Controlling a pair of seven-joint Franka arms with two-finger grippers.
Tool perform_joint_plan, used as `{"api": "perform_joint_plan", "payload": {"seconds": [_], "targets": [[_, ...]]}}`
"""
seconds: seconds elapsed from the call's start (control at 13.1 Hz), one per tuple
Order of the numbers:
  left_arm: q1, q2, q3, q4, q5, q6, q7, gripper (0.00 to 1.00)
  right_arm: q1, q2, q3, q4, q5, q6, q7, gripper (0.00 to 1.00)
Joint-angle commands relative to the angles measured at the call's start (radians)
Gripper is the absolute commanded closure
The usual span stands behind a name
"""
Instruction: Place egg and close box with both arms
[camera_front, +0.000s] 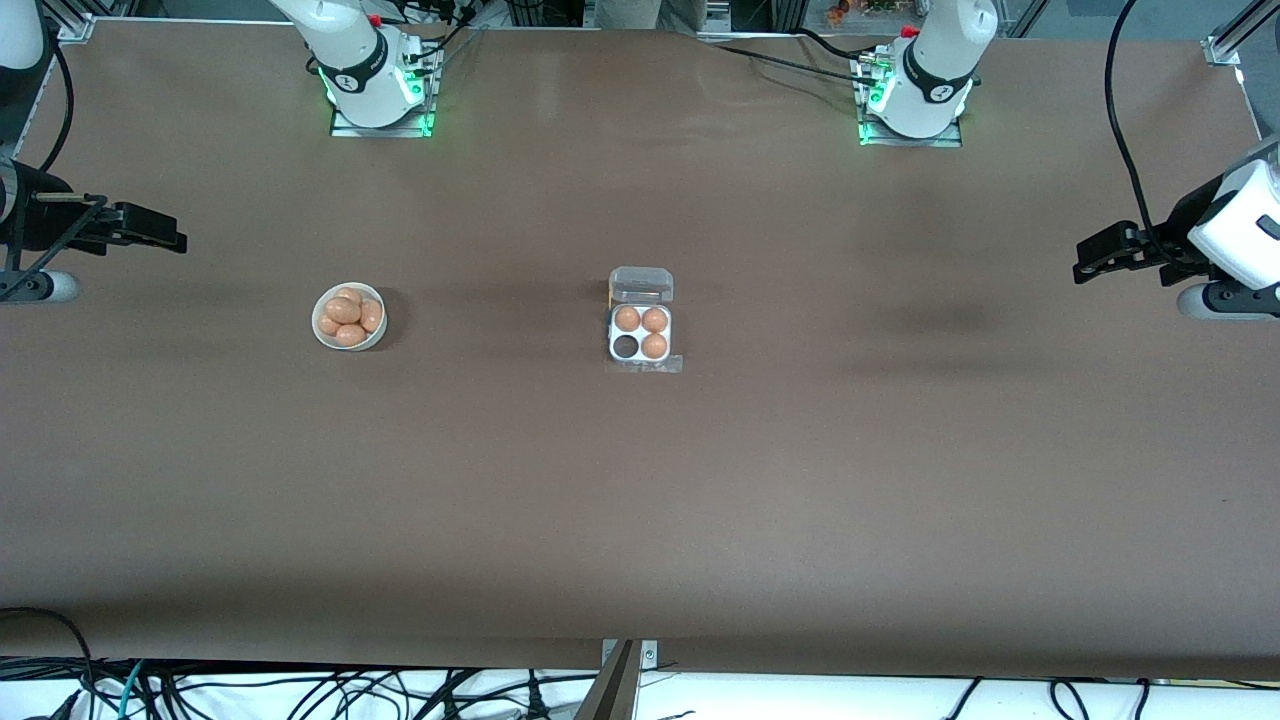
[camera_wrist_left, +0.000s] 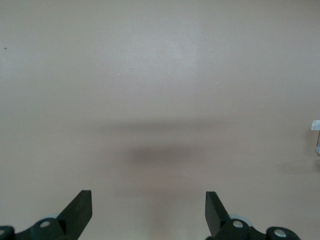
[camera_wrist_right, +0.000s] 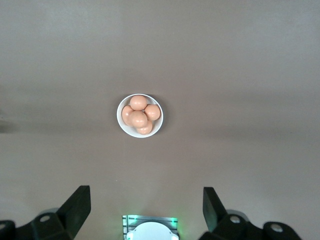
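At the right arm's end of the brown table (camera_front: 640, 520), the right gripper (camera_front: 165, 238) hangs in the air over bare tabletop at the table's edge, its black fingers pointing toward the middle. The right wrist view shows its two fingers (camera_wrist_right: 77, 207) spread wide apart with nothing between them. Nothing stands between this gripper and the white bowl (camera_front: 349, 317), which sits on the table well apart from it. The bowl holds a heap of orange-brown eggs (camera_front: 346, 312), about five, piled so that they touch each other. The right arm's base (camera_front: 375, 75) stands at the table edge farthest from the front camera, with a green light glowing at its foot.

Near the middle of the table sits the box (camera_front: 641, 333), well apart from the bowl and toward the left arm's end from it. Its clear lid (camera_front: 641, 285) is folded back, lying open on the side farther from the front camera. Three of its four cells hold eggs; the empty cell (camera_front: 626, 346) is one of the two nearer the front camera, on the side toward the bowl.

The left arm's base (camera_front: 915, 90) also shows a green light. The left gripper (camera_front: 1105, 255) hangs over bare table at the left arm's end, well apart from the box. Its fingers (camera_wrist_left: 80, 210) stand wide open and empty.
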Motion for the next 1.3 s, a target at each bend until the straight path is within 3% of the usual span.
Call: {"api": "perform_joint_plan", "payload": {"seconds": [0.0,0.31,0.69,0.92,1.22], "targets": [[-0.001,0.012,-0.001,0.029,0.018,-0.008,0.021,0.00,-0.002,-0.017,0.051,-0.039,0.017,-0.007,0.074,0.01],[-0.001,0.015,-0.001,0.029,0.016,-0.008,0.021,0.00,-0.002,-0.024,0.079,-0.162,0.019,0.097,0.080,0.01],[-0.003,0.022,-0.001,0.029,0.018,-0.008,0.019,0.00,-0.004,-0.089,0.079,-0.468,0.022,0.393,0.078,0.01],[-0.004,0.024,-0.001,0.029,0.018,-0.008,0.019,0.00,-0.004,-0.064,0.082,-0.583,0.022,0.566,0.078,0.01],[-0.003,0.024,-0.001,0.029,0.016,-0.008,0.019,0.00,-0.004,0.014,0.082,-0.631,0.022,0.699,0.078,0.01]]}}
